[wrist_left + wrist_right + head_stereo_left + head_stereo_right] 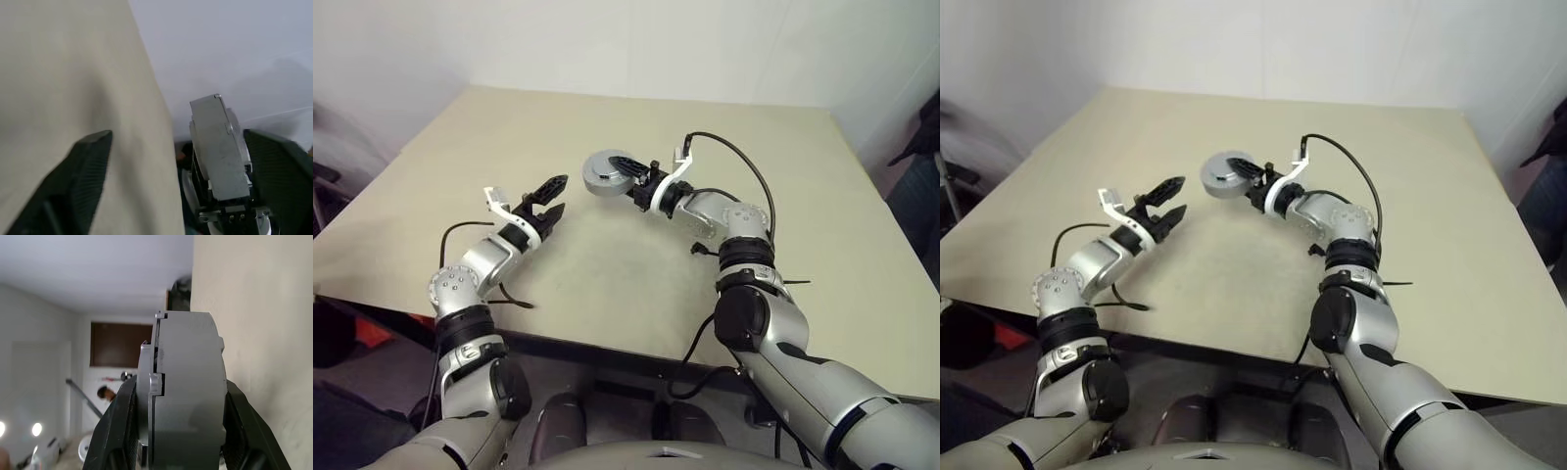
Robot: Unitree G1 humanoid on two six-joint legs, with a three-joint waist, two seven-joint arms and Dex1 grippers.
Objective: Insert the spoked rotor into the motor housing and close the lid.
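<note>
The job looks close to finished, as far as the pictures let one judge. The motor housing [607,174] is held up off the table [607,264] as one closed grey drum. The right wrist view shows it edge-on, with the lid [146,391] seated as a thinner disc against the thicker body and only a narrow seam between them. The spoked wheel lies nowhere on the table, so it is probably already inside, though that cannot be checked. What seems left is to press the lid fully home, if the seam means it is not quite flush, and to set the drum down.

Going from near to far: the left gripper [545,200] sits at about nine o'clock from the table's middle. Its two black fingers [551,185] are spread wide and hold nothing, pointing toward the drum but well apart from it. Farther off, at about twelve o'clock from the middle, the right gripper [641,183] is clamped on the drum, one finger [120,426] against each flat face, carrying it above the table near the far half.
</note>
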